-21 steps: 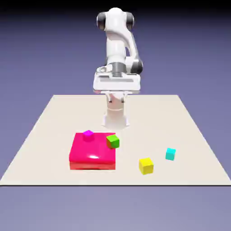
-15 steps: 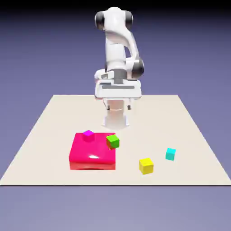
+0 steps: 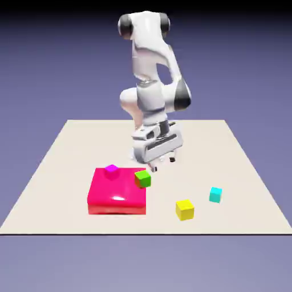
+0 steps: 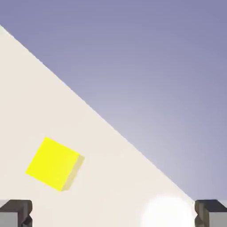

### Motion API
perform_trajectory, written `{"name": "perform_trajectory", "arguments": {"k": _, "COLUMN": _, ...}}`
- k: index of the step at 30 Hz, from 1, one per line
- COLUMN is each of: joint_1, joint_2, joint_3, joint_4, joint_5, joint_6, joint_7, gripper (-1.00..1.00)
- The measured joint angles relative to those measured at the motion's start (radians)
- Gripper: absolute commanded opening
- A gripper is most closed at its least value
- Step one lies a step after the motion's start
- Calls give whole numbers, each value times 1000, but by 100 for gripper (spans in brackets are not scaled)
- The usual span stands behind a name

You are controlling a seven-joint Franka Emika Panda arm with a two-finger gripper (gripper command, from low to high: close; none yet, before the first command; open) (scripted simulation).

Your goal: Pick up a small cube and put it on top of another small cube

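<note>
The small cyan cube (image 3: 215,194) rests on the table toward the exterior view's right and does not show in the hand view. A yellow cube (image 3: 184,209) lies to its left, nearer the front edge, and appears in the hand view as a yellow cube (image 4: 53,163) at lower left. My gripper (image 3: 163,163) hangs tilted in the air above the table, behind both cubes and apart from them. It is open with nothing between the fingertips (image 4: 15,213), which show wide apart at the hand view's bottom corners.
A flat red block (image 3: 117,197) lies left of centre, with a small magenta cube (image 3: 112,170) on top. A green cube (image 3: 142,178) sits at the block's right back corner. The table edge (image 4: 111,128) runs diagonally across the hand view.
The hand has come down from high near the arm's base, tilted, and swung toward the front and the exterior view's right. The cubes have stayed in place.
</note>
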Motion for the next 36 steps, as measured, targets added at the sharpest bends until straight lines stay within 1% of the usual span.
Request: {"name": "perform_trajectory", "arguments": {"k": 36, "joint_1": 539, "joint_2": 750, "joint_3": -379, "joint_4": 496, "joint_5": 536, "joint_6": -862, "joint_7": -1566, "gripper": 0}}
